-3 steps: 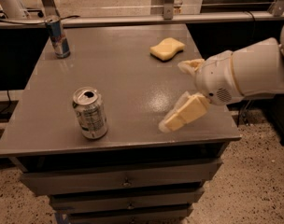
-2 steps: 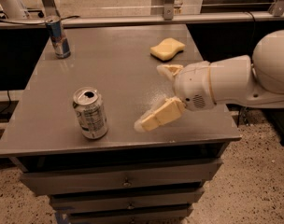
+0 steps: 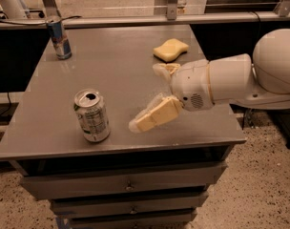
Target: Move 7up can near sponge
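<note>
Claw spread wide, low over the counter, with the can near its tips.
The can stands upright, long axis vertical, opened top up, near the front edge and not touching the claw. Nothing lies between them. The sponge lies flat just behind the claw's far finger; a blue can stands well beyond, at the far corner. The arm reaches in level from the side.

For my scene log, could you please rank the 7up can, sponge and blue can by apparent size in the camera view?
1. 7up can, nearest the camera.
2. The sponge and blue can look alike, so unranked.
The gripper, open, hovers beside the 7up can.
</note>
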Controlling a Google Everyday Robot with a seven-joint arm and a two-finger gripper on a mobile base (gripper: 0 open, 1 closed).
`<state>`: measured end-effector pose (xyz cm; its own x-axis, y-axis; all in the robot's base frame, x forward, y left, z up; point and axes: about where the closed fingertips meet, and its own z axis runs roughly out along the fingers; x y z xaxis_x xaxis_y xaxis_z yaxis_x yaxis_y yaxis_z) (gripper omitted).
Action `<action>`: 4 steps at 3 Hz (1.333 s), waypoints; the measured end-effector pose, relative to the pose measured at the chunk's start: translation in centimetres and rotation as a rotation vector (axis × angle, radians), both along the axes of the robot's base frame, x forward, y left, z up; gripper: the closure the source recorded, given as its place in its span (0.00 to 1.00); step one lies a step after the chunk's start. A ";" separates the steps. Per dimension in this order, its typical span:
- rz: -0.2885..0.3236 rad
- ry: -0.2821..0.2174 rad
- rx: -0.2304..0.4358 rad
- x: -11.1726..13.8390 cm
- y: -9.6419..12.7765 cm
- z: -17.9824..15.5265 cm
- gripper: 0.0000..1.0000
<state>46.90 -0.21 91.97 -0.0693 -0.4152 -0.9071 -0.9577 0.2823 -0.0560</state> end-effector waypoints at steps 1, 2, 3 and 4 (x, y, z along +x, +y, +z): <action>0.020 -0.028 0.043 0.0 1.2 -0.8 0.00; 0.051 -0.060 0.119 0.3 3.7 -2.5 0.00; 0.081 -0.066 0.189 0.6 6.3 -4.5 0.00; 0.110 -0.056 0.241 0.7 9.1 -5.8 0.00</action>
<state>47.65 8.88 86.16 0.0176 -0.1892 -0.9818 -0.9806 0.1886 -0.0539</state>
